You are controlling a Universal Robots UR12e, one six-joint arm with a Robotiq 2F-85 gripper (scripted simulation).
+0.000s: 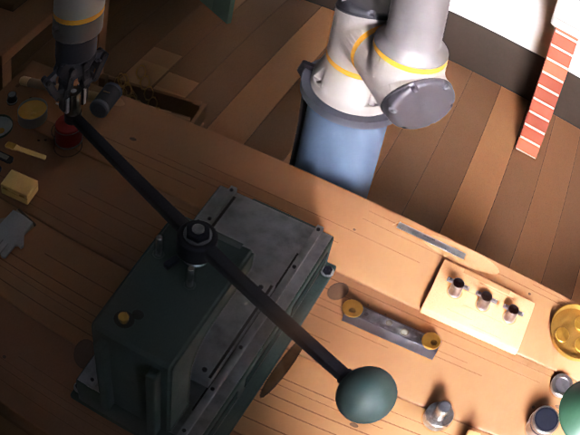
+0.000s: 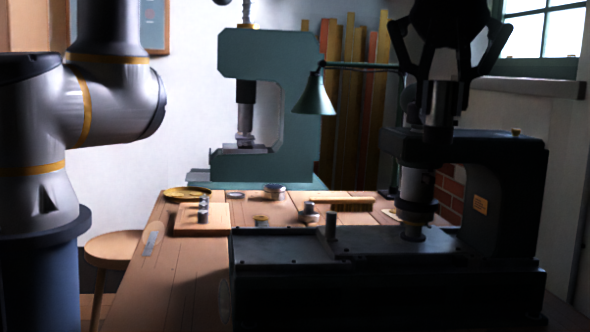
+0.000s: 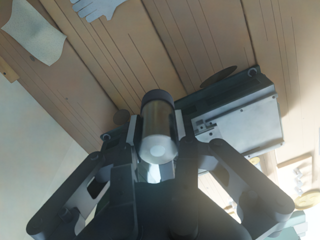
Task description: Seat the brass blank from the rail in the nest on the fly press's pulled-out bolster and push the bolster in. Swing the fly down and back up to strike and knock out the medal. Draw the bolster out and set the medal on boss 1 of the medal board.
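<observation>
The long dark fly arm [image 1: 140, 185] crosses the top of the fly press [image 1: 197, 299], with a green ball weight [image 1: 366, 394] at its near end and an upright steel handle [image 3: 157, 129] at its far end. I hold that handle in my closed gripper [image 1: 72, 105] [image 3: 157, 134], above the left of the bench. The bolster plate [image 3: 240, 124] sits in the press base. Two brass blanks [image 1: 352, 308] [image 1: 430, 340] lie at the ends of the rail [image 1: 391, 328]. The medal board [image 1: 478, 304] with its three bosses stands to the right of the rail.
A brass dish [image 1: 568, 330] sits at the bench's right edge, with small tins [image 1: 543, 419] in front of it. A red jar [image 1: 67, 133], a yellow tin [image 1: 33, 111], a yellow block [image 1: 18, 186] and a grey glove [image 1: 14, 232] crowd the left end. The arm's base [image 1: 342, 150] stands behind the bench.
</observation>
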